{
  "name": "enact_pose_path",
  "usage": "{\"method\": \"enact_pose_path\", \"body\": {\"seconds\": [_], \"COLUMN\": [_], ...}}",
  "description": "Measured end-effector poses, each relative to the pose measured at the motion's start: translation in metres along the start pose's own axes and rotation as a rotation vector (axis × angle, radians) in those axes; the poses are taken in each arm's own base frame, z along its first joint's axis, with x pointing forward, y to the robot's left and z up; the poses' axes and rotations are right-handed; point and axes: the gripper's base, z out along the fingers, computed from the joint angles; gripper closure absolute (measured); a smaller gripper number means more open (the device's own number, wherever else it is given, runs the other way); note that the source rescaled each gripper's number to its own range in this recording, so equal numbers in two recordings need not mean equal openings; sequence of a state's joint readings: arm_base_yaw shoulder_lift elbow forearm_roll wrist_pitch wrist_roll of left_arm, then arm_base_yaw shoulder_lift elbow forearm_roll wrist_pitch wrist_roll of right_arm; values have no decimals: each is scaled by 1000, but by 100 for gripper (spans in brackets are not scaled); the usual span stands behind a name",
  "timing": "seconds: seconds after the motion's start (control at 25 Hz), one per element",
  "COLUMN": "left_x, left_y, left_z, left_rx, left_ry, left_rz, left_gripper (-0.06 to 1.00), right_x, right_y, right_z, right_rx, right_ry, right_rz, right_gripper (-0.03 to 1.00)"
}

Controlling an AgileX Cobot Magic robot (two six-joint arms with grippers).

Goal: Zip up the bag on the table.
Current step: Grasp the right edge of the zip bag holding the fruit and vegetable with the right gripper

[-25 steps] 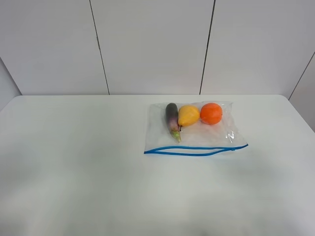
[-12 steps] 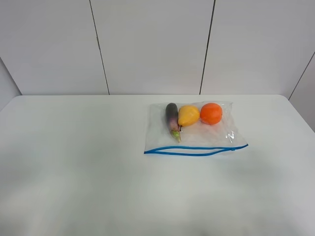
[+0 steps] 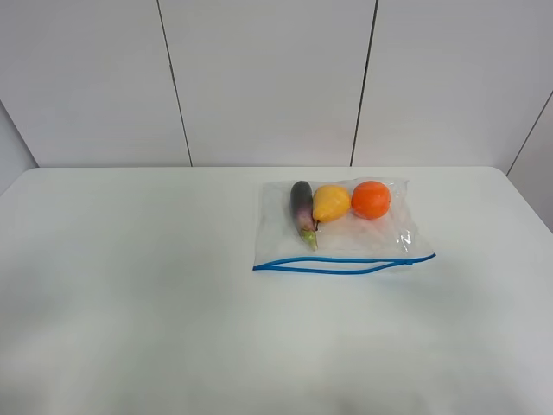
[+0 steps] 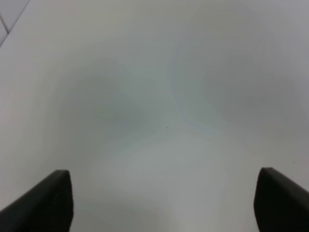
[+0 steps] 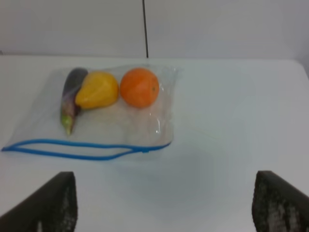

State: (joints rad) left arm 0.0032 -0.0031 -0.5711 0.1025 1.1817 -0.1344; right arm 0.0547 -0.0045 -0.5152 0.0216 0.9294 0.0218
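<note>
The clear bag (image 3: 363, 238) lies flat on the white table (image 3: 130, 285), right of centre. Its blue zipper strip (image 3: 341, 264) runs along the near edge and gapes over most of its length. A purple eggplant (image 3: 301, 210), a yellow pear (image 3: 331, 203) and an orange (image 3: 371, 199) lie inside at the far side. No arm shows in the high view. The right gripper (image 5: 164, 203) is open, its fingertips (image 5: 53, 203) wide apart, with the bag (image 5: 120, 128) ahead of it. The left gripper (image 4: 164, 200) is open over bare table (image 4: 159, 96), the bag out of its view.
A panelled white wall (image 3: 268, 82) stands behind the table's far edge. The table's right rounded corner (image 3: 510, 177) lies well clear of the bag.
</note>
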Motion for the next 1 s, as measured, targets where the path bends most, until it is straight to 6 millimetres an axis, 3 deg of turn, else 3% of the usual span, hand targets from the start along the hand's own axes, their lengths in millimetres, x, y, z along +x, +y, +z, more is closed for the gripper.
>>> {"method": "enact_pose_path", "body": {"seconds": [0.28, 0.72, 1.0], "left_x": [0, 0, 0], "left_y": [0, 0, 0], "left_z": [0, 0, 0], "left_rx": [1, 1, 1], "left_ry": [0, 0, 0], "left_rz": [0, 0, 0], "left_gripper": [-6, -6, -6], "right_x": [-18, -64, -80], "right_y": [0, -2, -7], "right_z": [28, 108, 154], "right_rx": [5, 37, 86], "right_ry": [45, 204, 274], "right_rz": [1, -7, -25], "right_gripper": [14, 14, 14]}}
